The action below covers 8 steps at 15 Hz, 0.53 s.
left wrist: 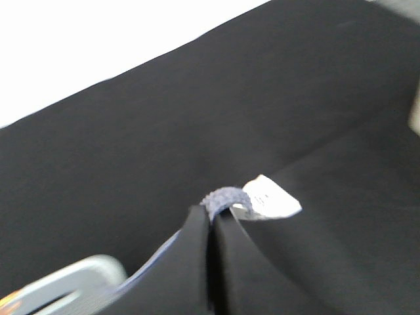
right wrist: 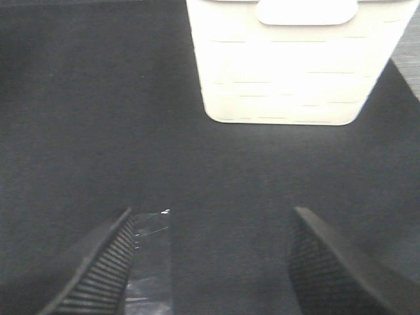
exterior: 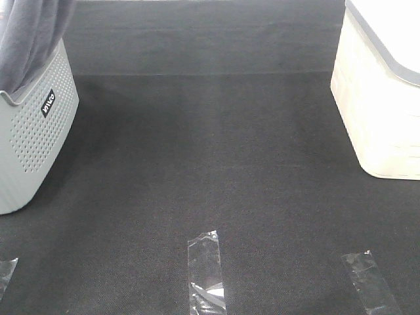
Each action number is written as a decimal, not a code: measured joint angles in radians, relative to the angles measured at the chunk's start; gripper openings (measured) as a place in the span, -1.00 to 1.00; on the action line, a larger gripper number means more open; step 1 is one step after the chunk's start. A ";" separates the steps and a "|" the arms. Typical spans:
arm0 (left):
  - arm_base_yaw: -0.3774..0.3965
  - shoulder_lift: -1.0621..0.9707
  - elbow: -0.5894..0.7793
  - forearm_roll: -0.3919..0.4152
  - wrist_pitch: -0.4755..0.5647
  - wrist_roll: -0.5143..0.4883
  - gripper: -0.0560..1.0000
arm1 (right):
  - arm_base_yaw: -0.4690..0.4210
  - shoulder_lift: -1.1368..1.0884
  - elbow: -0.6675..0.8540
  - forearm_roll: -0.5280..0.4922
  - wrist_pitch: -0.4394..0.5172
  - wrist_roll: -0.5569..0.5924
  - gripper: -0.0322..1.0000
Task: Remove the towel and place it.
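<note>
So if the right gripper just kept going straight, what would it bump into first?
Probably the cream basket, which stands ahead of the open right gripper. Nothing lies between them but black mat; if it tilts down, it could meet the mat first. Depth is unclear.

In the high view I see only a part of the towel (exterior: 29, 33): the picture's top corner cuts it, and the grey basket (exterior: 33, 131), itself cut at the left edge, hides its lower end. The white basket (exterior: 380, 111) is cut at the right edge. The left wrist view is blurred. I cannot read the white tag (left wrist: 272, 200), and the left end effector (left wrist: 211, 215) covers most of the towel's fold.
</note>
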 joint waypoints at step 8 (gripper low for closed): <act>-0.267 0.000 0.000 -0.095 0.261 0.136 -0.89 | 0.000 0.354 -0.008 0.456 -0.040 -0.361 0.29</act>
